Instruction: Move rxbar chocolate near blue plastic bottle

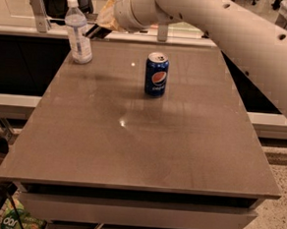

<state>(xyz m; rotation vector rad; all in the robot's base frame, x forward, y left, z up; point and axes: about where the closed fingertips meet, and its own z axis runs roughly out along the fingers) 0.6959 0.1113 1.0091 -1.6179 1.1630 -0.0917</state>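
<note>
The blue plastic bottle (78, 31), clear with a white cap and a pale label, stands upright at the table's far left corner. My gripper (103, 26) hangs at the end of the white arm just right of the bottle, well above the table's far edge. Its tan fingers (109, 14) are mostly hidden behind the wrist. A dark flat end sticks out of them toward the bottle; it looks like the rxbar chocolate (95, 32), at the opening gripper, a short gap from the bottle.
A dark blue Pepsi can (156, 74) stands upright mid-table toward the back. The grey-brown table (131, 150) has a raised ledge with posts behind it. My white arm (228, 33) crosses the upper right of the view.
</note>
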